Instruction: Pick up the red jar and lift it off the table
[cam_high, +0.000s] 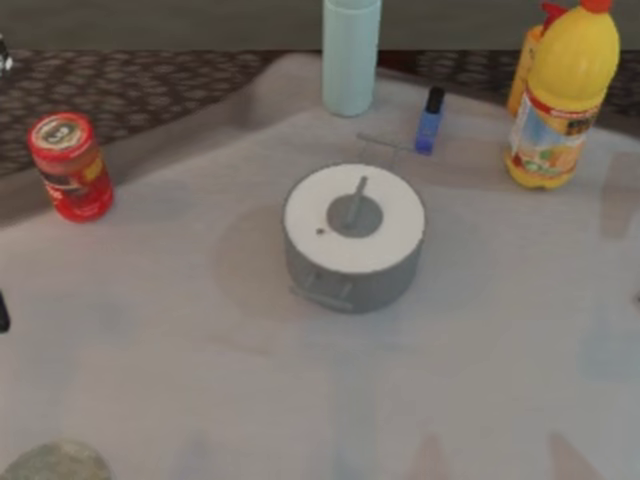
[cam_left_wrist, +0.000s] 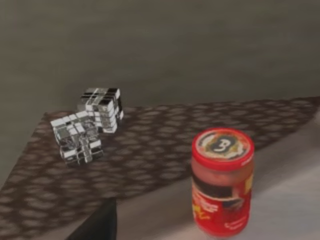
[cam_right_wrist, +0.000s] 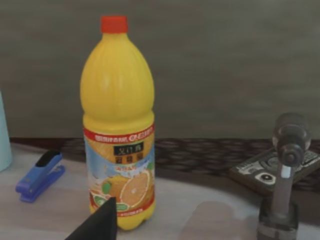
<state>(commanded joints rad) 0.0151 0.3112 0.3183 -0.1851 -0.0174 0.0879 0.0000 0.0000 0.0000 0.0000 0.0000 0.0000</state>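
The red jar (cam_high: 69, 166), pale-topped with a dark and yellow band, stands upright at nine o'clock of the table (cam_high: 200, 380). Only a dark fingertip of the left gripper (cam_left_wrist: 97, 225) shows, apparently apart from it; whether it is open, I cannot tell.

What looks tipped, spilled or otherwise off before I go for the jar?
Nothing stands out. The small red plastic jar stands upright, lid on, near the pale cloth table's far left edge. The tall yellow juice bottle is upright and capped. No spills show.
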